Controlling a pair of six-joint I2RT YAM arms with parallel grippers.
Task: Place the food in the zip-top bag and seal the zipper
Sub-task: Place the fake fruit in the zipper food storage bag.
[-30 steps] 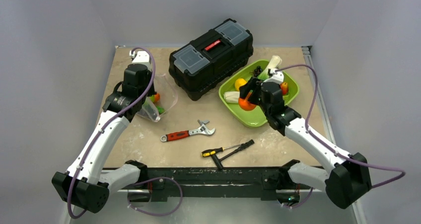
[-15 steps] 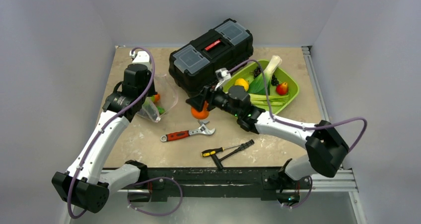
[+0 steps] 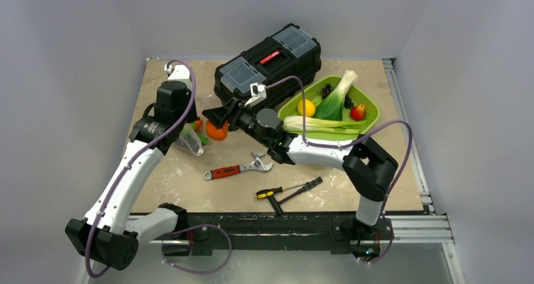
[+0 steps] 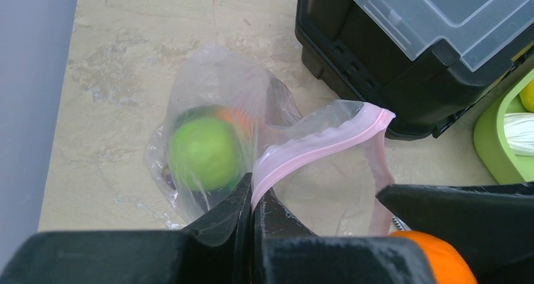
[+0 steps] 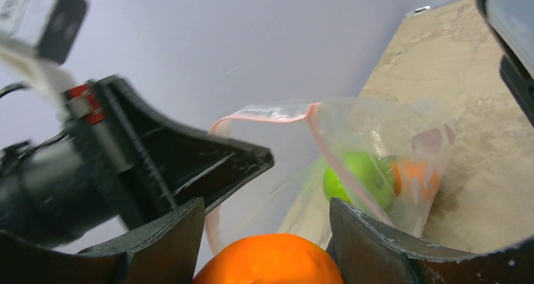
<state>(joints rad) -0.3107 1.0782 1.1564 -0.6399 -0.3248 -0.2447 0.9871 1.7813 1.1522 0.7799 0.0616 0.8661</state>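
left gripper [image 4: 253, 199] pinched fully shut on the pink zipper [image 4: 327, 142], holding the zip-top bag [image 4: 220, 82] open at the table's left; green apple [image 4: 204, 152] inside. right gripper [image 5: 264, 249] clamps an orange fruit [image 3: 216, 131] at the mouth. farther right, the lime tray [image 3: 364, 101] holds more food; zipper unsealed.

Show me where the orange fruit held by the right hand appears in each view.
Top external: orange fruit left of centre, above the wrench.
Left wrist: orange fruit in the bottom right corner, partly hidden.
Right wrist: orange fruit at bottom centre, in the right hand.
Shared landmark: green apple inside the bag.
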